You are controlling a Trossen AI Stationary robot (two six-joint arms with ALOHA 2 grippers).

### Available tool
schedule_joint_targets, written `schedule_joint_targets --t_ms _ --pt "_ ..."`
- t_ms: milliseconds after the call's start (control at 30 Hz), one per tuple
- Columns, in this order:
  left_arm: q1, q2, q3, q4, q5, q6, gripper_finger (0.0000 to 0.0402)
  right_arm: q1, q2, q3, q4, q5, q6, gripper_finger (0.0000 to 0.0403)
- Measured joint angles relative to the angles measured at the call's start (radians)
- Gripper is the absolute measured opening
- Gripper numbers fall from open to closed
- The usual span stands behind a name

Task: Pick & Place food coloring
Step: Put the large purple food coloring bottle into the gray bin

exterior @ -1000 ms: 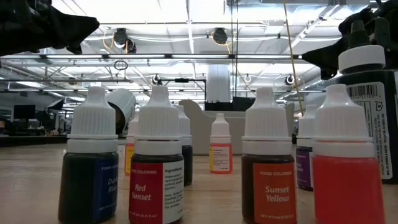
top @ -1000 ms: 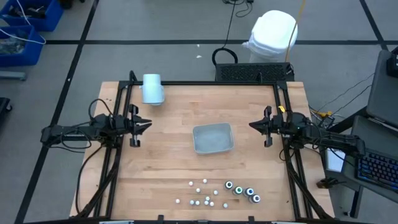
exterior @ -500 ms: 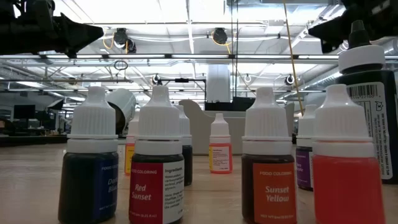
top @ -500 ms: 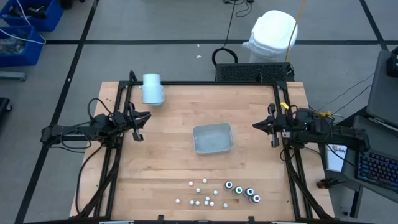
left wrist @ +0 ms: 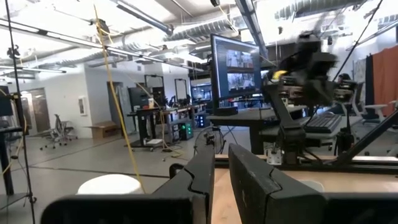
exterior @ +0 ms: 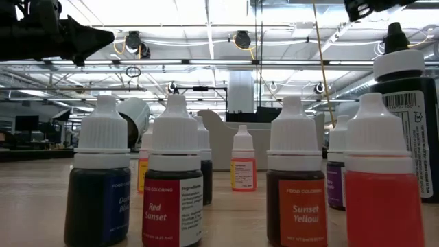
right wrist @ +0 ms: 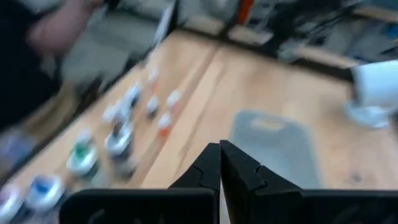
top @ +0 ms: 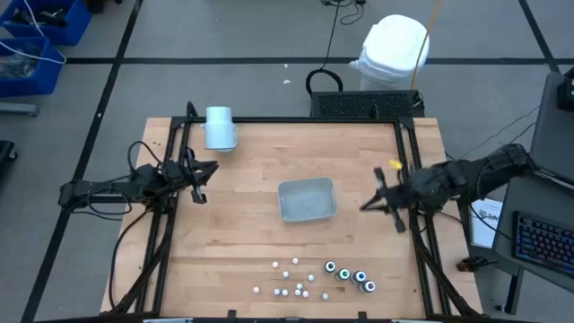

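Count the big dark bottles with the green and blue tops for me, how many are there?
4. The dark bottles stand in a slanting row near the table's front edge, right of the small white ones. None looks hidden.

Right gripper (top: 370, 205) has swung off its station at the table's right edge: now further toward the table's front edge, just beside the tray (top: 307, 199), nearer the bottle cluster than a second ago. Its arm now runs at a slant, where it lay level before. Fingers pressed together, as before. In the low view it has climbed almost out at the top edge (exterior: 370, 7). Image smeared; exact pose uncertain.

Left gripper (top: 204, 170) drew back slightly early on.
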Motion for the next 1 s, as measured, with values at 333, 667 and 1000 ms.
schedule_joint_targets --t_ms 333,667,1000 --pt "0.0 0.0 0.0 -0.016 0.0 0.0 0.0056 0.49 0.142 0.117 -0.138 0.423 0.252 0.0" --pt "0.0 0.0 0.0 -0.015 0.0 -0.015 0.0056 0.84 0.332 0.116 -0.119 0.61 0.51 0.0" --pt "0.0 0.0 0.0 -0.018 0.0 -0.014 0.0056 0.927 0.552 0.116 0.052 0.703 0.652 0.0"
